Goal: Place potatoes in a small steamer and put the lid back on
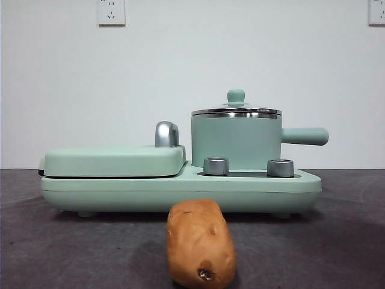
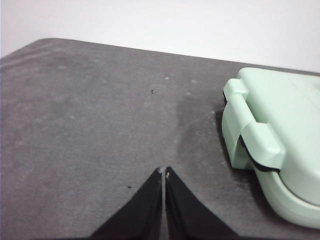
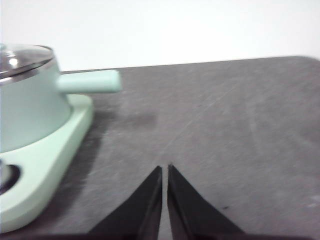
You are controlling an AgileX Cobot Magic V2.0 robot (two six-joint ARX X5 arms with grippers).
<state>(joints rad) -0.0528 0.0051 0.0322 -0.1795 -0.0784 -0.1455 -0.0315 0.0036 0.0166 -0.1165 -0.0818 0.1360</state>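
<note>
An oblong orange-brown potato [image 1: 200, 244] lies on the dark table in front of the appliance, its dark-spotted end toward the camera. The mint-green small steamer [image 1: 236, 142] [image 3: 27, 102] stands on the right half of the base, side handle [image 1: 305, 136] [image 3: 89, 81] pointing right. Its glass lid [image 1: 236, 111] [image 3: 21, 57] with a green knob [image 1: 236, 96] rests on the steel rim. My left gripper [image 2: 164, 172] is shut and empty over bare table beside the griddle. My right gripper [image 3: 164, 169] is shut and empty over the table, off the steamer's handle side. Neither arm shows in the front view.
The flat green lidded griddle [image 1: 114, 160] [image 2: 280, 135] takes up the base's left half, with a chrome handle at the right end of its lid. Two steel dials [image 1: 216, 166] [image 1: 280, 168] sit on the base [image 1: 180, 189] below the steamer. A white wall with outlets [image 1: 111, 12] stands behind.
</note>
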